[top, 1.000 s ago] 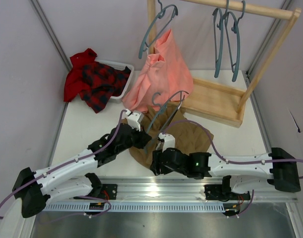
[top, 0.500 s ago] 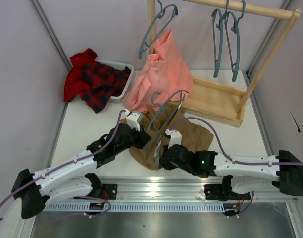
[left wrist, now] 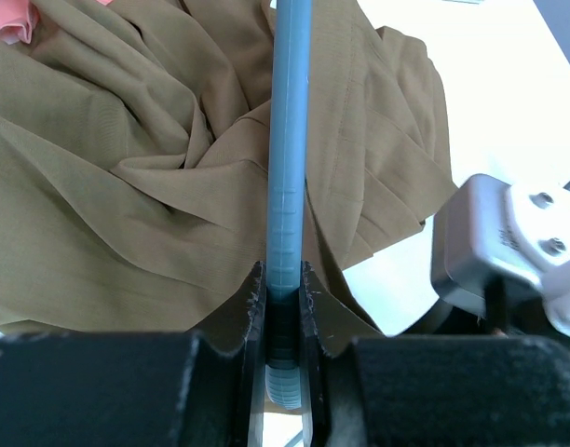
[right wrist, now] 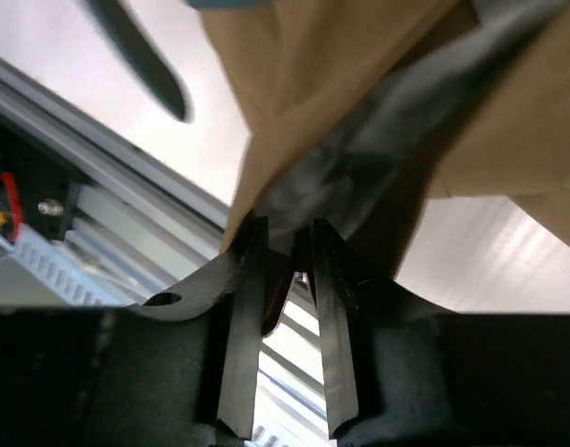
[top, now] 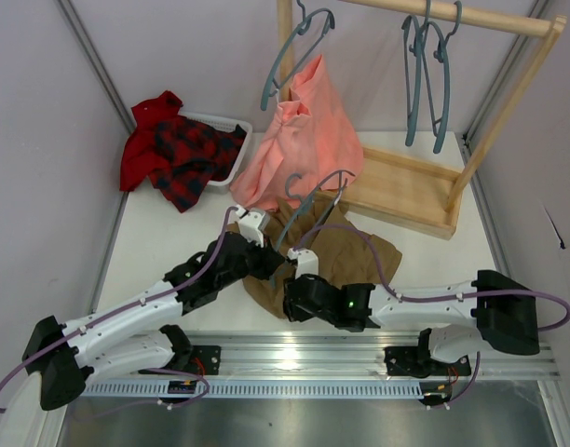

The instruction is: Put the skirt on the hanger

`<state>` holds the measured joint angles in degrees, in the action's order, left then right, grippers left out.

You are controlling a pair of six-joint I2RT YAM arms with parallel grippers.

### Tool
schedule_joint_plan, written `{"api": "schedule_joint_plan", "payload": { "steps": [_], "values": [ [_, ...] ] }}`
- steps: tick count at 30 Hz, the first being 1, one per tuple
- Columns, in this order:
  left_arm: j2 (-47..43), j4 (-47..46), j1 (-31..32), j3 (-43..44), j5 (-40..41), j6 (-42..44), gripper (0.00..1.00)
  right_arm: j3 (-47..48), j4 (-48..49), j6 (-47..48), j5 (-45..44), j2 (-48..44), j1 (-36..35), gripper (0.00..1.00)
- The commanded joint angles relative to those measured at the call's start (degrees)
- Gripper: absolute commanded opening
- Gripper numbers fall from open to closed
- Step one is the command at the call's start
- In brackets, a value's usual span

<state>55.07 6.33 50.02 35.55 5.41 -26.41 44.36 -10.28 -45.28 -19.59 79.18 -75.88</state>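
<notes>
— While the left pincer is clamping the hanger tightly by its near end, where is the skirt lying?

— It is lying crumpled on the surface, under and beyond the hanger and spreading toward the right arm's side. The hanger's long axis is running away from the left pincer, tilting up toward the back, with its free end farthest off.

— And what is the right pincer doing?

— It is sitting at the skirt's near edge, just beside the left one. Its fingers are narrowed onto a fold of the tan cloth. That wrist view is blurred, but cloth is running down into the gap.

— So which relation is deciding the coming move?

— The pinched fold is hanging low and to the right of the hanger's bar. I am judging that the right arm, being nearer, is the one to carry cloth up and across that axis.

— Is anything crowding them?

— The pink garment is hanging just behind the hook, and the wooden rack is standing near on the right. The plaid garment in its basket is lying well apart. Mostly the two wrists are crowding each other.
</notes>
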Motion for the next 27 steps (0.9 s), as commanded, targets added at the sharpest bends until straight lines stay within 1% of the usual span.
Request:
{"api": "schedule_joint_plan", "payload": {
  "steps": [1, 2, 4, 5, 8, 9, 16, 20, 27],
  "values": [
    [-0.14, -2.55, -0.1, 1.36, 0.04, 1.37, 0.0, 3.8, 5.19, -0.34, -0.96, 1.24, -1.11, 0.37],
    [-0.05, -2.46, -0.1, 1.45, -0.05, 1.54, 0.0, 5.02, 4.75, -0.77, -1.32, 1.85, -1.29, 0.4],
    [0.04, -2.46, -0.1, 1.71, -0.22, 1.63, 0.0, 6.44, 3.87, -0.69, -1.85, 3.79, -1.47, 0.43],
    [0.04, -2.37, -0.1, 1.72, -0.14, 1.63, 0.0, 7.83, 3.26, -0.69, -2.11, 4.49, -1.55, 0.48],
    [-0.31, -2.2, -0.1, 1.63, -0.05, 1.8, 0.0, 9.86, 0.71, -0.51, -3.34, 7.04, -1.56, 0.56],
    [-0.31, -2.11, -0.1, 1.71, 0.04, 1.72, 0.0, 10.13, 0.18, -0.69, -3.69, 7.39, -1.56, 0.57],
    [-1.19, -1.41, -0.1, 1.28, 0.57, 1.63, 0.0, 8.38, -0.79, -2.36, -3.87, 6.7, -1.03, 0.57],
    [-1.72, -1.41, -0.1, 0.92, 0.74, 1.54, 0.0, 6.53, 0.09, -3.85, -1.86, 5.64, 0.02, 0.53],
    [-3.21, -1.23, -0.1, 0.31, 1.45, 1.01, 0.0, 2.49, 0.88, -7.19, 0.08, 4.06, 1.34, 0.5]
  ]
}}
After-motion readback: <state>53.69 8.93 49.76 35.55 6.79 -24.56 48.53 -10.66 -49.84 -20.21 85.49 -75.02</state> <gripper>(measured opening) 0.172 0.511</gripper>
